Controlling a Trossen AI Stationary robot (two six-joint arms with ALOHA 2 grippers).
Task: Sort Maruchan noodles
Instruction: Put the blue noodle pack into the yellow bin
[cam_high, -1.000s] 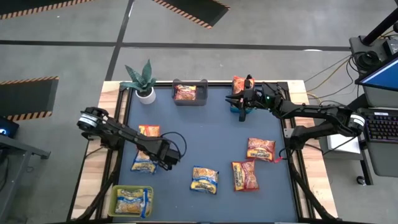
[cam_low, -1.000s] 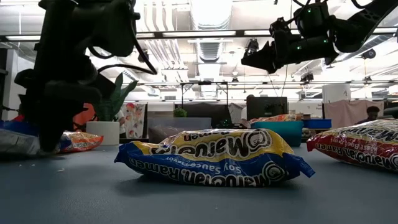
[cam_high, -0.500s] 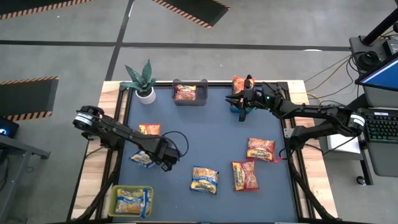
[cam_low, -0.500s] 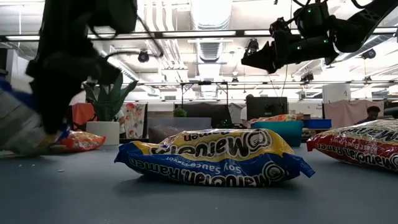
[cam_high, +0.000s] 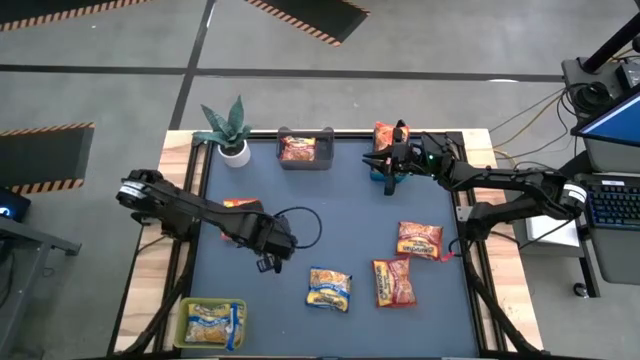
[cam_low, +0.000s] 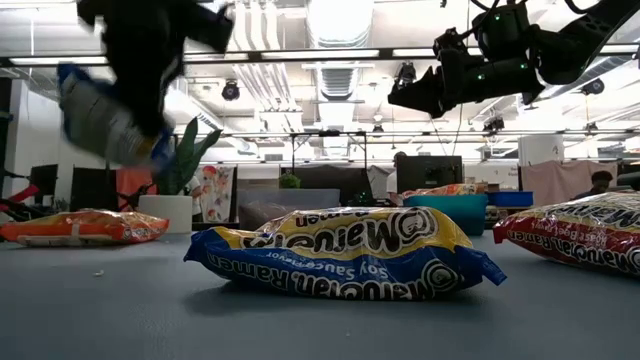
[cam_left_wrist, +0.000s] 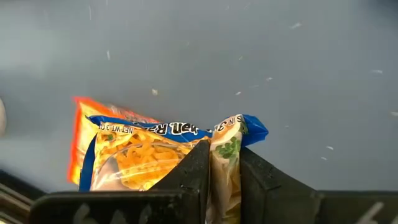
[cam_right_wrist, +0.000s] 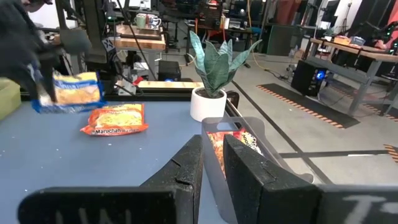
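From above, your left tool (cam_high: 268, 262) hangs over the left-middle of the counter (cam_high: 350, 200); the packet it carries is hidden under the arm here; your right tool (cam_high: 390, 178) waits at the far edge by the teal bin (cam_high: 392, 133); loose noodle packets lie at the near middle (cam_high: 329, 288) and right (cam_high: 420, 240), with an orange one (cam_high: 238, 207) just behind the left arm.

At counter level, the yellow-and-blue packet (cam_low: 108, 120) hangs clear of the surface, tilted and sagging; I judge it light, crinkly and slick, with brittle noodles inside.

In your left wrist view, the tool is clamped on that packet (cam_left_wrist: 155, 155) across its body near one end; pinch the flat crimped edge or across the block, gently.

In your right wrist view, the tool's fingers (cam_right_wrist: 189, 162) stand nearly together with nothing between them, beside the clear bin (cam_right_wrist: 242, 134).
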